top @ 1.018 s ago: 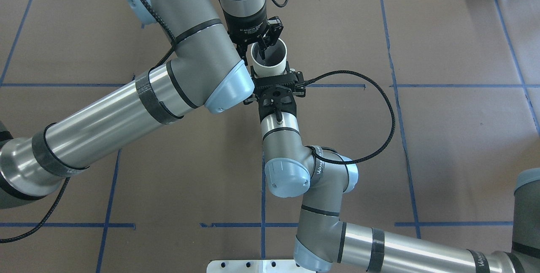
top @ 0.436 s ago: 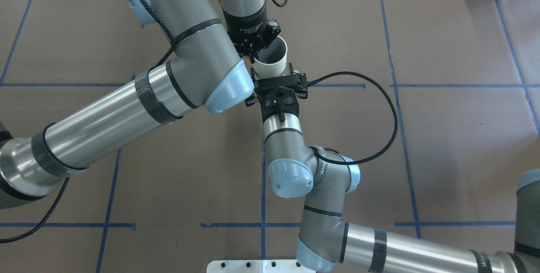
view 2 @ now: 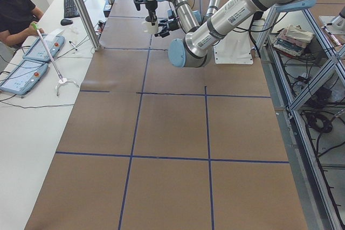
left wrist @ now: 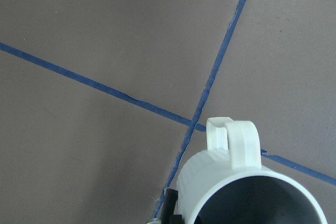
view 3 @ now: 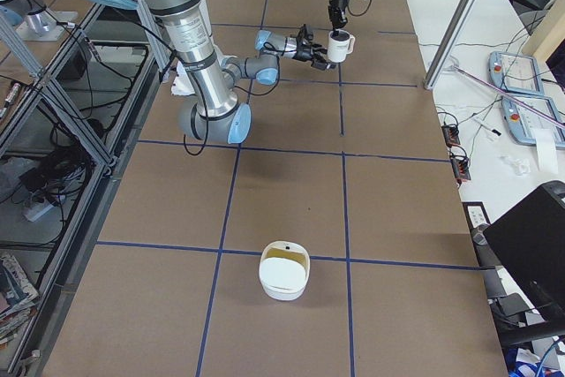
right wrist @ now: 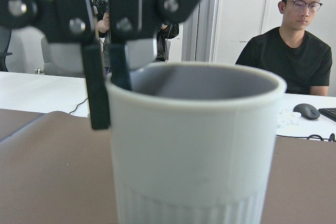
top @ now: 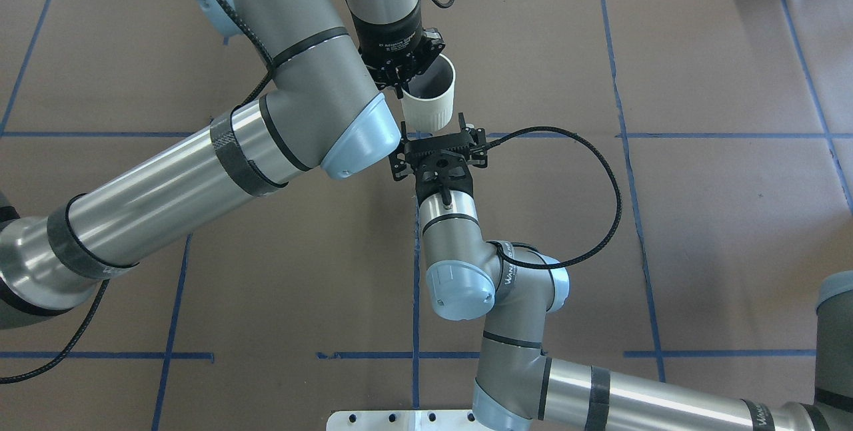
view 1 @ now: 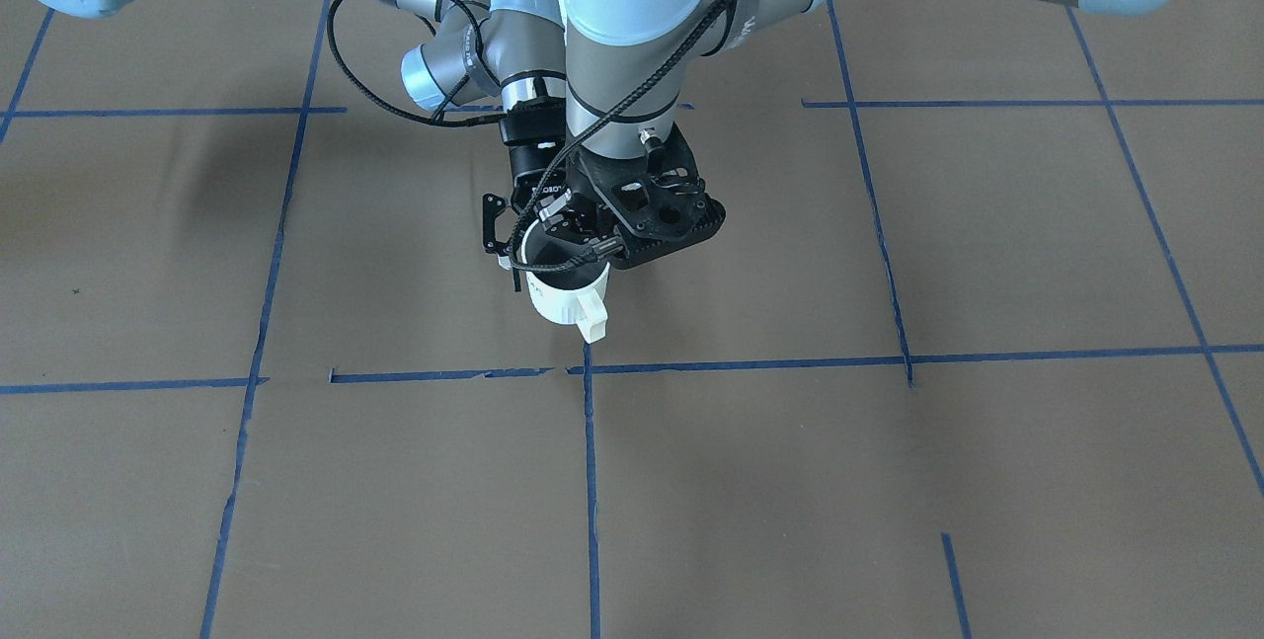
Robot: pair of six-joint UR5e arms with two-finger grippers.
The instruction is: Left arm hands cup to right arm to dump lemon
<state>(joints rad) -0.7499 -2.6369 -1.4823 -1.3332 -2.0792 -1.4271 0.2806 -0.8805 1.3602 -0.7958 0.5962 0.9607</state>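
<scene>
The cream-white cup hangs upright above the brown table; it also shows in the front view and the left wrist view. My left gripper, the narrow boxy one, comes down from above and is shut on the cup's rim, one finger outside and one inside. My right gripper, the wide open-frame one, lies level just behind the cup with its jaws apart and off the cup. The cup's grey inside shows no lemon. A dull yellow patch lies in a white bowl; I cannot tell if it is the lemon.
The white bowl stands on the table towards the robot's right end. A braided cable loops out beside the right wrist. Blue tape lines cross the table. An operator sits at a side table with tablets beyond the far edge.
My left gripper's fingers, spread over the cup's rim a second ago, have shut on it. My right gripper has let go of the cup's lower part and sunk a little.
</scene>
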